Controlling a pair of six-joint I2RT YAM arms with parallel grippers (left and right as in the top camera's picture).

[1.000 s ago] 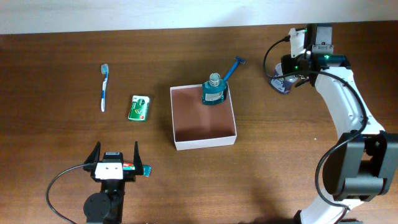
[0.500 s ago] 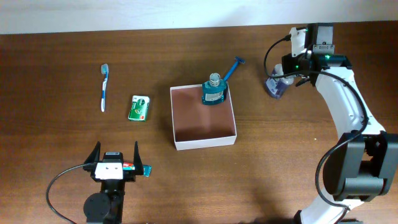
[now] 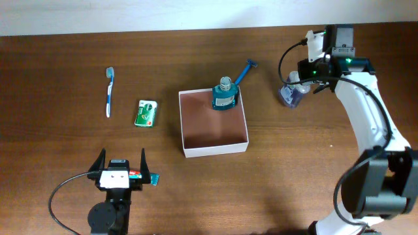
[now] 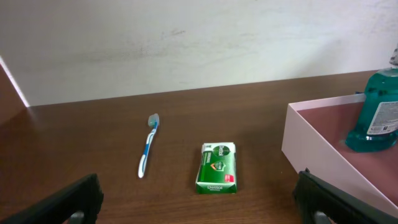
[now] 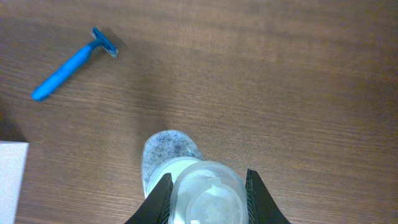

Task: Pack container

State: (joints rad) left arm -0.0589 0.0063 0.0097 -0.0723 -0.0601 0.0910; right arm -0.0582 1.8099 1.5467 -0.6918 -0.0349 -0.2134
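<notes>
The container [image 3: 214, 141] is a square white-walled box with a reddish-brown inside at the table's middle; its wall also shows in the left wrist view [image 4: 323, 162]. A teal bottle [image 3: 225, 96] stands in its far right corner. My right gripper [image 3: 295, 83] is shut on a clear bottle [image 3: 291, 94] by its cap [image 5: 208, 199], holding it tilted to the right of the box. My left gripper [image 3: 120, 177] is open and empty near the front left edge. A green soap box [image 3: 147, 113], a toothbrush [image 3: 110, 91] and a blue razor [image 3: 244, 72] lie on the table.
A small red and teal item [image 3: 145, 175] lies beside the left gripper. The razor [image 5: 73, 62] lies just behind the box's far right corner. The soap box [image 4: 217, 167] and toothbrush [image 4: 148, 153] lie ahead of the left gripper.
The clear bottle has tipped and come off the table a little in my right gripper, shifting slightly left. The left arm has not moved.
</notes>
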